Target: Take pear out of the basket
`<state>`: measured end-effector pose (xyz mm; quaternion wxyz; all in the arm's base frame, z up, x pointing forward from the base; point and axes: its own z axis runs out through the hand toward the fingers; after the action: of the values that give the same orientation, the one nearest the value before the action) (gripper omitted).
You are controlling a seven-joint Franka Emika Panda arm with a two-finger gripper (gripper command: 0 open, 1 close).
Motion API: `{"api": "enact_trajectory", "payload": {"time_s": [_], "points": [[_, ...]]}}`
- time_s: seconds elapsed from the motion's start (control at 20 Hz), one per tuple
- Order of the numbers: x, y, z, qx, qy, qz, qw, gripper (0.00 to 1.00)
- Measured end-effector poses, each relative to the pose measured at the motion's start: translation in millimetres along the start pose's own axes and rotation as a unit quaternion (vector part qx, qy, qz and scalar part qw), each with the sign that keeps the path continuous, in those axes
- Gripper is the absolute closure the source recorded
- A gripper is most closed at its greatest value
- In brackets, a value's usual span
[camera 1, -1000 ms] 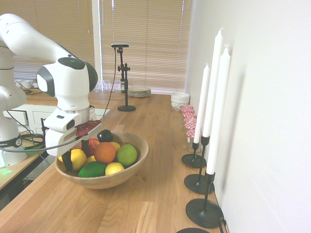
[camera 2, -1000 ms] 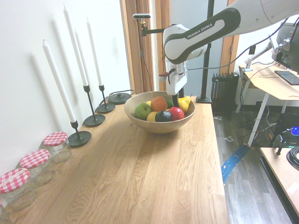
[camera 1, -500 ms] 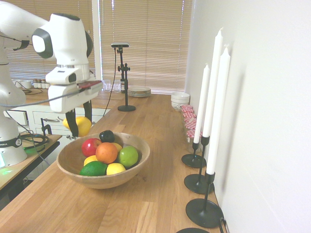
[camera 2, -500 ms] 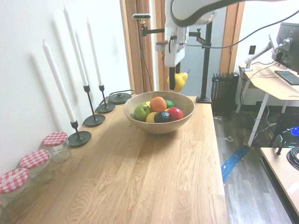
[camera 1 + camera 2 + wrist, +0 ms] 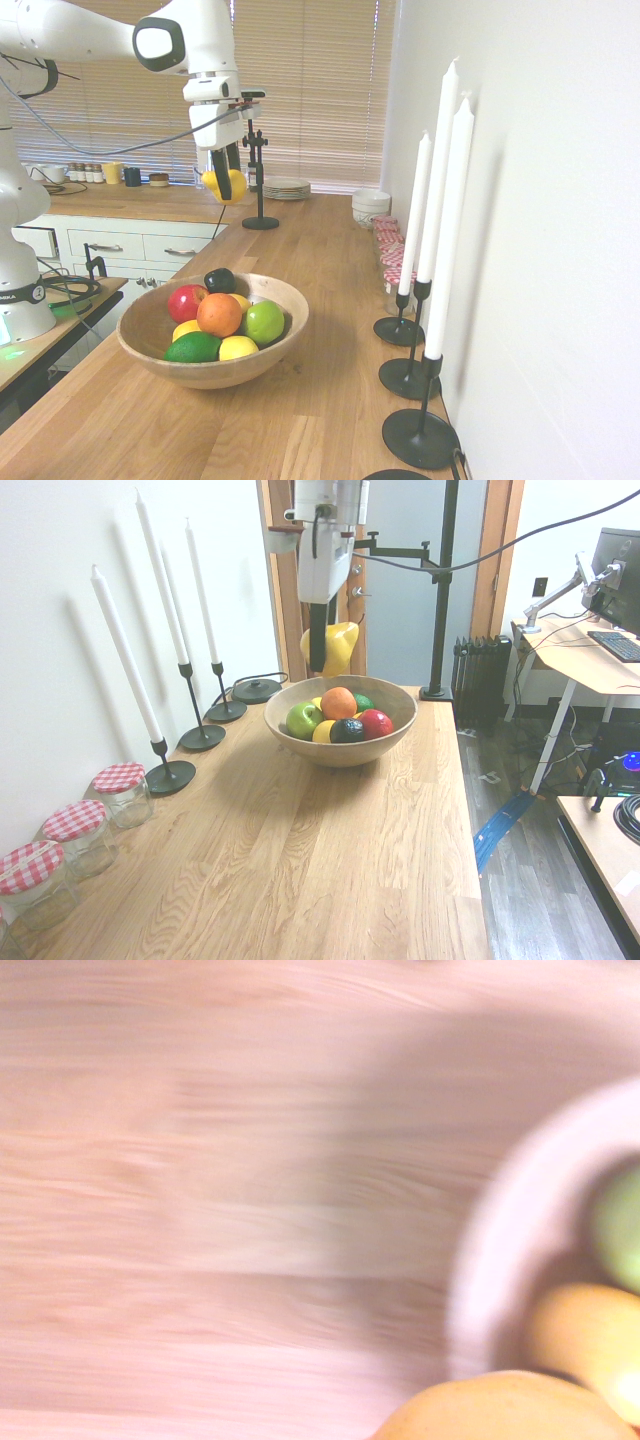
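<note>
The pear (image 5: 226, 186) is in my gripper (image 5: 224, 165), held up clear of the basket (image 5: 215, 372).

Going left to right in the first exterior view: a cabinet (image 5: 135, 245) stands beyond the left side; then comes the basket on the counter (image 5: 285, 430), near its left edge, with an apple (image 5: 186, 301), an avocado (image 5: 193, 347), an orange (image 5: 219, 314) and a lime-green fruit (image 5: 263, 322) among its load. My fingers are closed on the pear, above and beyond the basket's far rim. Farther back are stacked plates (image 5: 287, 187), then bowls (image 5: 371, 204). Lidded jars (image 5: 392, 275) and tall candles (image 5: 449, 230) line the wall side, with bare wood between them and the basket.
</note>
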<state>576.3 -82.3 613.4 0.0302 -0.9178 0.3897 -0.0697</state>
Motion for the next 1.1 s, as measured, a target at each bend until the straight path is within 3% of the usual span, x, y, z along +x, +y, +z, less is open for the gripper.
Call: {"api": "enact_trajectory", "payload": {"time_s": [0.25, 0.65, 0.9, 1.1], "points": [[-45.0, -71.4, 23.9, -0.016, -0.002, -0.032, 0.999, 1.00], [-61.8, -133.8, 136.4, -0.049, -0.026, -0.036, 0.998, 1.00], [-24.4, -143.3, 209.8, -0.048, -0.017, -0.027, 0.998, 1.00], [-4.0, -146.6, 240.8, -0.052, -0.017, -0.020, 0.998, 1.00]]}}
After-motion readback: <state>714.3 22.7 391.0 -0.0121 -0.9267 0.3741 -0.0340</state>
